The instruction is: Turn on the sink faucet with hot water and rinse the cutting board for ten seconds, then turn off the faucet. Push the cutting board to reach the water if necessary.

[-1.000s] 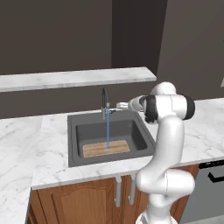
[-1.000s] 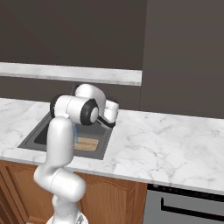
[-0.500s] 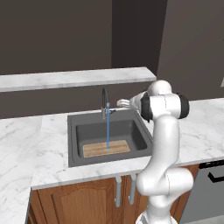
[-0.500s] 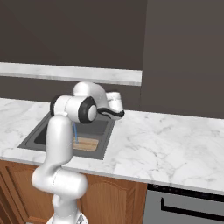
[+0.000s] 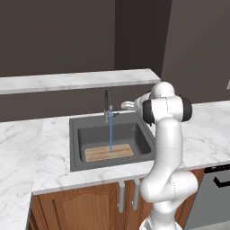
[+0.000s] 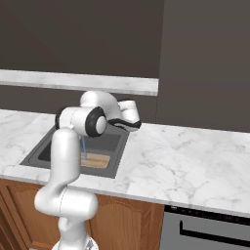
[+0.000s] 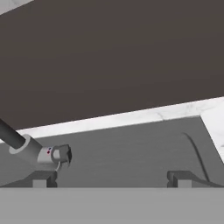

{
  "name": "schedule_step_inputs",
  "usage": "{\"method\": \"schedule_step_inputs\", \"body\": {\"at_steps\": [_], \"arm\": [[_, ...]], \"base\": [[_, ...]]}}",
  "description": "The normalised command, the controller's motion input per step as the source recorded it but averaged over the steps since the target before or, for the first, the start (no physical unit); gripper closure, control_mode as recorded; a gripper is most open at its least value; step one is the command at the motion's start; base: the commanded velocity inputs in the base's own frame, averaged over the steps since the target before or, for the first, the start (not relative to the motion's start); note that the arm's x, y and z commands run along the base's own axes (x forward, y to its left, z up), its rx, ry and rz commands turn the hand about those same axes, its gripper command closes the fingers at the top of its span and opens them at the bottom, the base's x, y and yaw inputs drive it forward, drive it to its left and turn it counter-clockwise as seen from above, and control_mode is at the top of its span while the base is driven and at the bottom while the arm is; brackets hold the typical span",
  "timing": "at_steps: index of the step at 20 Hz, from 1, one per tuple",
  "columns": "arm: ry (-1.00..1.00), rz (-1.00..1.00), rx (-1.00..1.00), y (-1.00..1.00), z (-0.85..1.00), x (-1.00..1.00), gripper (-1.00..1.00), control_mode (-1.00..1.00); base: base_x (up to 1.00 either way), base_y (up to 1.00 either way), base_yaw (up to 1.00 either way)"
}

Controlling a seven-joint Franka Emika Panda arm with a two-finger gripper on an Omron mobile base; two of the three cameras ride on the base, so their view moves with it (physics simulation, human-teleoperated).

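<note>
One thin blue stream of water (image 5: 110,134) is seen falling from the sink faucet (image 5: 108,104) onto the cutting board (image 5: 109,152), which lies flat at the near side of the sink (image 5: 76,148). The gripper (image 5: 127,105) is held just right of the faucet, jaws spread wide, nothing grasped.

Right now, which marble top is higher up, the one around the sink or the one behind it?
The long marble shelf behind the faucet is higher. The counter around the sink sits lower, level with the basin's rim.
</note>
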Motion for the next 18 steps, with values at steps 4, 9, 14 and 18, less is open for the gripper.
{"method": "schedule_step_inputs", "body": {"at_steps": [4,9,14,18], "arm": [[0.08,0.0,0.0,0.0,0.29,0.0,-1.0,-1.0],[0.09,0.02,0.0,0.11,0.3,0.0,-1.0,-1.0],[0.06,0.03,0.0,0.16,0.27,0.0,-1.0,-1.0],[0.02,0.01,0.0,0.11,0.26,0.02,-1.0,-1.0]], "base": [[0.0,0.0,0.0],[0.0,0.0,0.0],[0.0,0.0,0.0],[0.0,0.0,0.0]]}}
